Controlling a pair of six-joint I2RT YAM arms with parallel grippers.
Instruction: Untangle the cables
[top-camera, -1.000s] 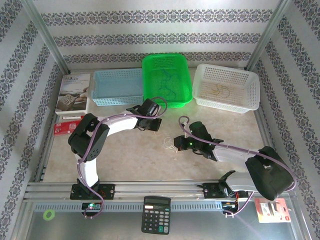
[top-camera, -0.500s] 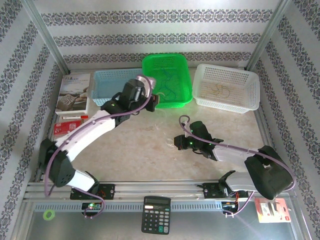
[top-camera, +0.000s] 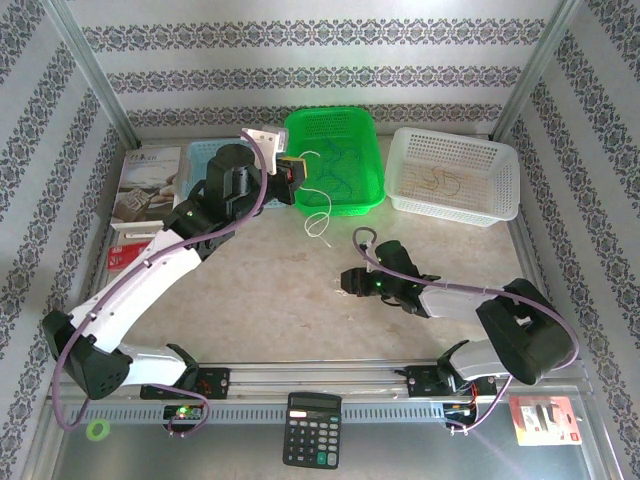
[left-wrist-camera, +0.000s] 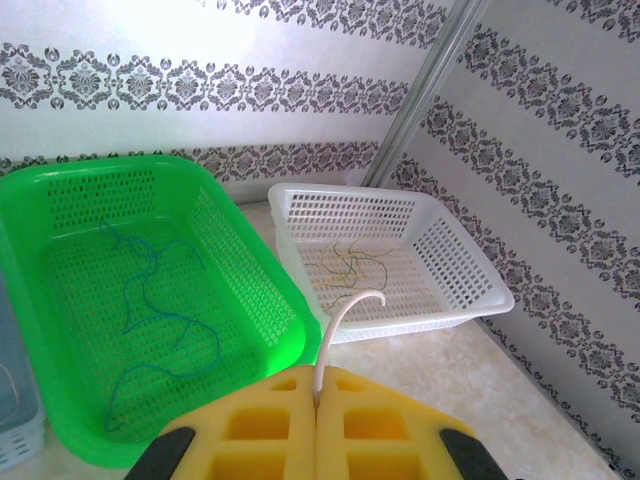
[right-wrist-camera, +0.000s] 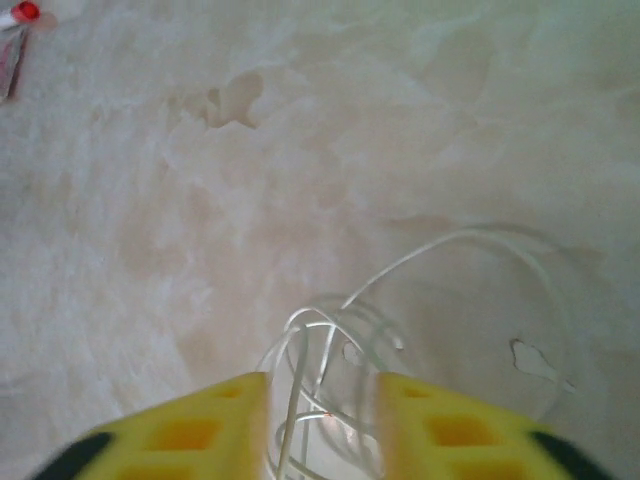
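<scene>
My left gripper (top-camera: 291, 168) is raised by the green basket's (top-camera: 330, 115) near-left rim, shut on a pale white cable (top-camera: 318, 215) that dangles below it. In the left wrist view the yellow pads (left-wrist-camera: 250, 425) pinch that cable (left-wrist-camera: 340, 315), whose free end curls up. A blue cable (left-wrist-camera: 150, 300) lies in the green basket (left-wrist-camera: 270, 310), and yellow-tan cables (left-wrist-camera: 350, 265) lie in the white basket (left-wrist-camera: 460, 300). My right gripper (top-camera: 345, 283) rests low on the table, open. Loose white cable loops (right-wrist-camera: 330, 330) lie between and ahead of its fingers (right-wrist-camera: 210, 420).
A blue basket (top-camera: 225, 160) stands left of the green one, partly behind my left arm. A white box (top-camera: 145, 185) and a red packet (top-camera: 125, 255) lie at the left edge. A calculator (top-camera: 311, 428) and a green ring (top-camera: 97, 430) sit on the front rail.
The left arm has stretched out and risen toward the green basket, carrying the white cable off the table. The right gripper has stayed in place and opened.
</scene>
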